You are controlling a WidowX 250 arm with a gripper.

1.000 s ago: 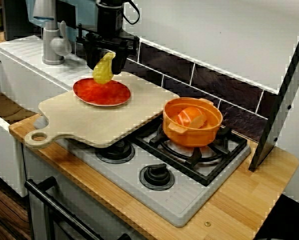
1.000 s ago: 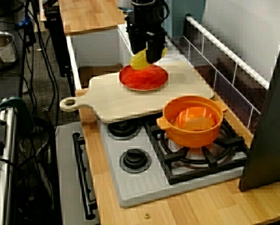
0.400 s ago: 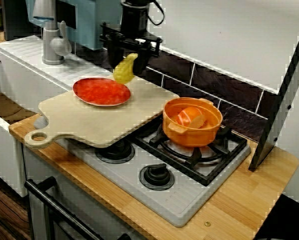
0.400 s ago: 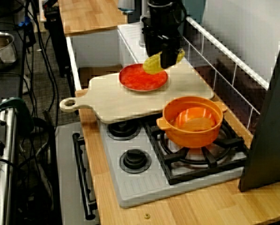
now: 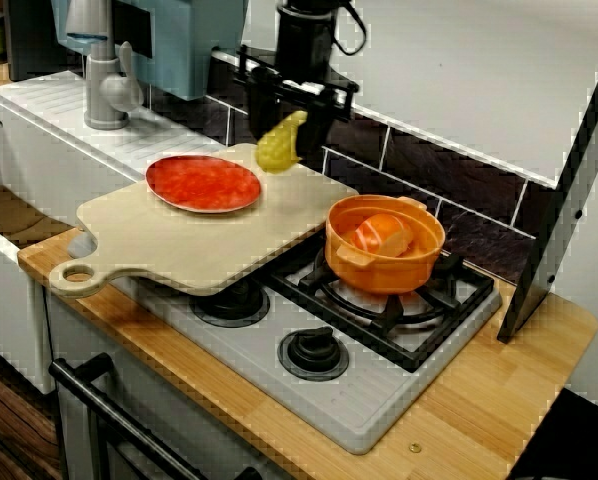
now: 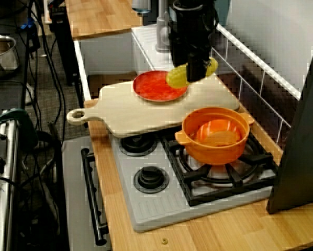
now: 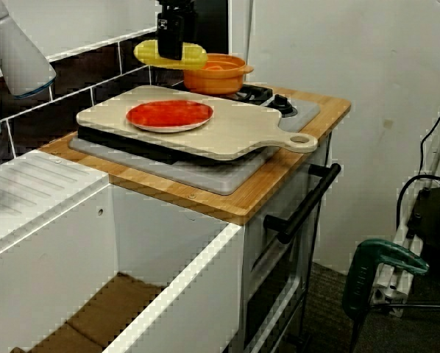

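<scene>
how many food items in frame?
2. One yellow piece held in the gripper above the cutting board, beside the red plate; one orange piece inside the orange pot on the stove. The pot may hide more.

A pale wooden cutting board point(image 5: 199, 240) with a ring handle is laid across the left side of a grey gas stove point(image 5: 369, 400), which is set into a wooden surface point(image 5: 499, 395). A red plate point(image 5: 203, 184) is seen on the board, away from the handle. An orange pot point(image 5: 379, 272) is placed on the black grate at the back right, with an orange-and-white piece of food point(image 5: 381, 236) inside. Dark wall tiles point(image 5: 449, 170) are seen behind. A grey tap point(image 5: 104, 85) and a white sink point(image 7: 58, 220) are found beside the stove. A black oven handle point(image 7: 302, 202) is fitted below.
</scene>
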